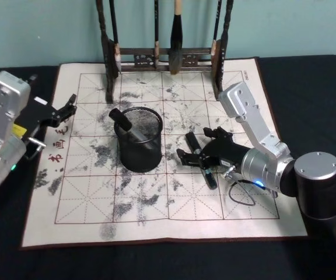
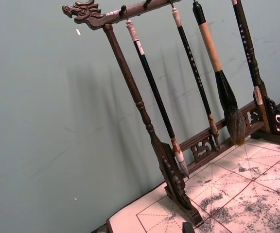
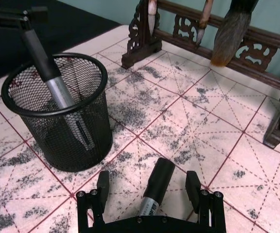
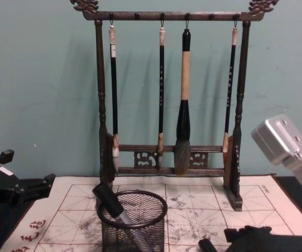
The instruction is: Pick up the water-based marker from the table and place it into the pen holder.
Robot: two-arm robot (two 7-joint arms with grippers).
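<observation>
Across most of the head view you've got the black table (image 1: 314, 76), w/ the ink-stained grid mat (image 1: 174, 204) spread over its centre. At top centre, on the mat's far edge, the dark wooden brush rack (image 1: 163, 58) stands upright, w/ brushes (image 4: 182, 142) hanging from its top bar.

R arm comes in from the lower right of the head view. Its right gripper (image 3: 148, 180) is down at the mat, right of centre. Jaws are wide open & straddle the water-based marker (image 3: 155, 194), one finger (image 3: 102, 184) each side w/ mat showing in both gaps, so nothing is clamped. L arm sits at the left edge of the head view, mostly off the mat. The left gripper (image 1: 69, 107) is at the mat's left border, jaws apart, nothing btwn them.

Pen holder (image 1: 140, 153), a black mesh cup, stands upright just left of centre in the head view, near the right gripper but apart from it. You can see a second marker (image 3: 52, 77) leaning inside it, black cap sticking up past the rim toward the upper left.

The water-based marker lies flat on the mat, black cap pointing away from the wrist, silver labelled body running back under the gripper. It's outside the holder, to its right in the head view.
</observation>
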